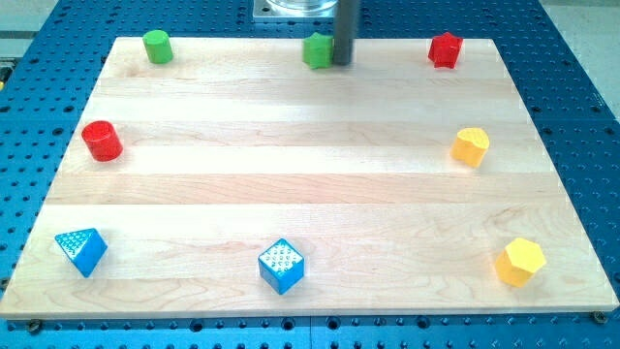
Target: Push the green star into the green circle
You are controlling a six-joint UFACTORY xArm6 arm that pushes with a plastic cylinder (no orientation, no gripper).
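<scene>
The green star sits at the view's top centre of the wooden board. The green circle, a short cylinder, stands at the view's top left, far from the star. My tip is down right beside the star, touching or almost touching its right side. The rod rises from there out of the view's top.
A red cylinder is at the left edge. A red star-like block is at top right. Two yellow blocks are on the right. A blue triangle and a blue cube lie along the bottom.
</scene>
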